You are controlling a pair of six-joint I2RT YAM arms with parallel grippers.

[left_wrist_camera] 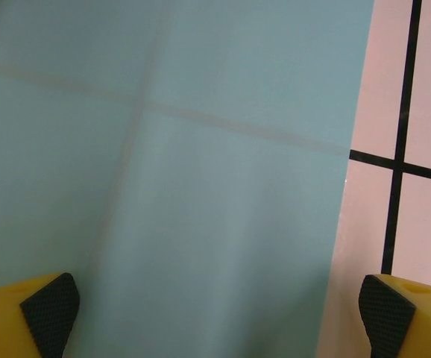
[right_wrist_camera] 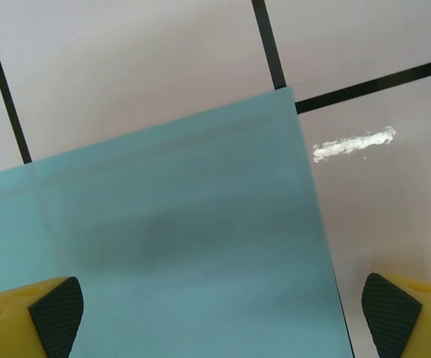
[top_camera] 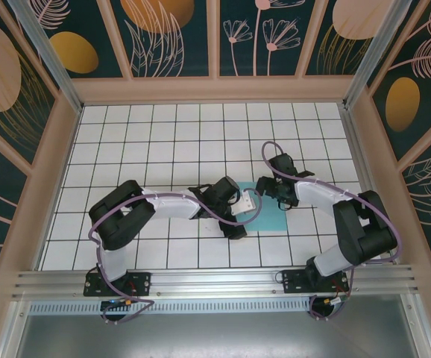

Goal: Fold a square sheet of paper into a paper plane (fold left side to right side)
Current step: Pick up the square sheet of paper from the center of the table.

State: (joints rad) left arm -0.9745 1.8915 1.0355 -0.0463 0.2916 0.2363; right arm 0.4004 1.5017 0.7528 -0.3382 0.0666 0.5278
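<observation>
Square sheet of paper (top_camera: 273, 218) lies flat mid-table (top_camera: 163, 134), apparently uncreased, left gripper (left_wrist_camera: 215, 313) over its 9 o'clock side, right gripper (right_wrist_camera: 215, 313) at 12 o'clock, both spread wide and empty - every fold seemingly remains.

Bright even light, top cam sharp, wrist cams a bit soft, grey shadow band across paper (right_wrist_camera: 200, 239)

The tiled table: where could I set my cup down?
Bare: the table's far rows by the back wall, and the near strip between the arms' bases. Crowded: the middle, where left arm and right arm meet over the square sheet of paper.
</observation>
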